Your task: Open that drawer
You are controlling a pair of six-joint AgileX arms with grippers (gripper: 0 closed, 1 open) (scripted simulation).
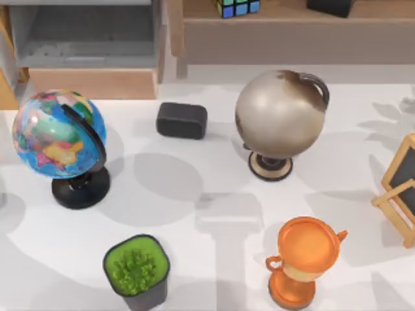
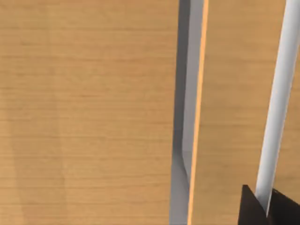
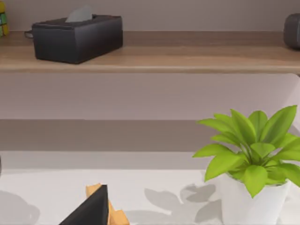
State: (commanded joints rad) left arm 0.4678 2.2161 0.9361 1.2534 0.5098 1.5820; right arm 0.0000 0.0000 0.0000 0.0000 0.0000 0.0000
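At the table's far left corner, the drawer (image 1: 91,39) stands pulled out, its wooden front (image 2: 89,112) close before the left gripper (image 2: 267,208), whose opening cannot be told. Any further pull should run straight, avoiding the globe (image 1: 58,136).

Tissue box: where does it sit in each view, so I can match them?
Top view: black tissue box on the back shelf, at the far edge.
Left wrist view: wooden panels close up.
Right wrist view: tissue box on the same shelf.
Shared landmark: the coloured cube beside it on that shelf.
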